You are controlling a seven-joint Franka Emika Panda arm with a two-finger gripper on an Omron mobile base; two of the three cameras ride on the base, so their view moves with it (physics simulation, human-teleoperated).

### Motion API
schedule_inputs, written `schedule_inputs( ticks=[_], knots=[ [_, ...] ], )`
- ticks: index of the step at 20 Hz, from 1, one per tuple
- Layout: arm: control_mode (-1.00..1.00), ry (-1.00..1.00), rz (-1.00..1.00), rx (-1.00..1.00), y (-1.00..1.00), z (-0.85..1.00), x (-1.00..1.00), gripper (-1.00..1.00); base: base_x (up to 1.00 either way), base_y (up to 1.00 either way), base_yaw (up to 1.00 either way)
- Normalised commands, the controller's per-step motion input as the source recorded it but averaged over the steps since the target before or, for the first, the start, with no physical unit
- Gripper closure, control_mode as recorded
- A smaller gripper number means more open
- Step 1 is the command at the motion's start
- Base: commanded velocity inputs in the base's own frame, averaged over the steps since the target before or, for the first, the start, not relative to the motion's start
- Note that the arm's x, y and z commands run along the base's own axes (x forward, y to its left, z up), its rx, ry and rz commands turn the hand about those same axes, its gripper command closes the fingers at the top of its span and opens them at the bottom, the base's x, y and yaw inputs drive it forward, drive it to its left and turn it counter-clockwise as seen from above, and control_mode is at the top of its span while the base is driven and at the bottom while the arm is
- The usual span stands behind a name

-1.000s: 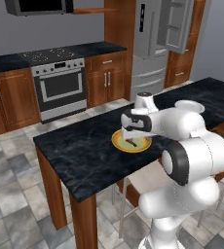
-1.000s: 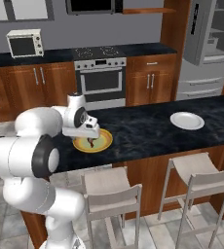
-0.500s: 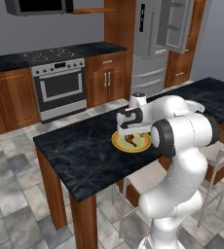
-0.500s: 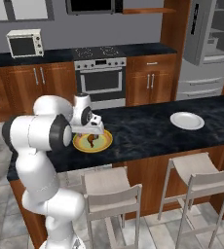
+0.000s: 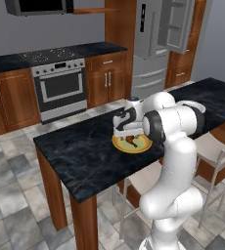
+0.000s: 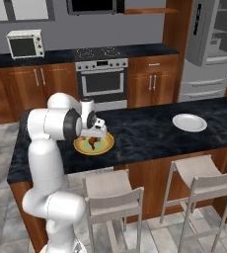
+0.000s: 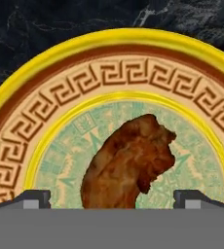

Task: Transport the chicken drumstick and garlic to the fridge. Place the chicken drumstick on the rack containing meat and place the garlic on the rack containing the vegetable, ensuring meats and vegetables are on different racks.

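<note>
The chicken drumstick point(image 7: 128, 163), glossy brown, lies in the middle of a yellow patterned plate point(image 7: 109, 58) on the dark island counter. My gripper point(image 7: 111, 198) hangs just above it, open, one fingertip at each side of the drumstick and neither touching it. From the base, the gripper point(image 5: 125, 131) points down over the plate point(image 5: 143, 145), where the drumstick point(image 5: 130, 142) shows as a small brown spot; the same drumstick point(image 6: 94, 143) and gripper point(image 6: 97, 132) appear from the right. The grey steel fridge point(image 5: 156, 41) stands at the back with a door open. The garlic is out of view.
A white plate point(image 6: 189, 122) sits further along the island counter point(image 6: 150, 133). Two stools point(image 6: 110, 197) stand in front of it. A stove point(image 5: 60, 85) and wooden cabinets line the back wall, with a toaster oven point(image 6: 24, 43) on that counter.
The arm has folded and the gripper has come down closer over the plate and the drumstick. The jaws stay open.
</note>
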Motion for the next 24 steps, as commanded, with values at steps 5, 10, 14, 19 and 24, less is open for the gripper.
schedule_inputs(
  ticks=[5, 10, 14, 19, 24],
  knots=[
    [-1.0, 0.03, 0.0, 0.01, 0.0, -0.37, 0.22, -1.0, 0.0, 0.0, 0.0],
    [-1.0, 0.09, 0.0, 0.01, 0.02, -0.39, -0.23, -1.0, 0.0, 0.0, 0.0],
    [-1.0, 0.05, -0.01, 0.0, 0.12, -0.34, -0.39, 1.0, 0.0, 0.0, 0.0],
    [-1.0, 0.06, -0.04, 0.01, 0.27, -0.41, -0.32, 1.0, 0.0, 0.0, 0.0],
    [-1.0, 0.05, -0.04, 0.02, 0.22, -0.56, -0.19, 1.0, 0.0, 0.0, 0.0]
  ],
)
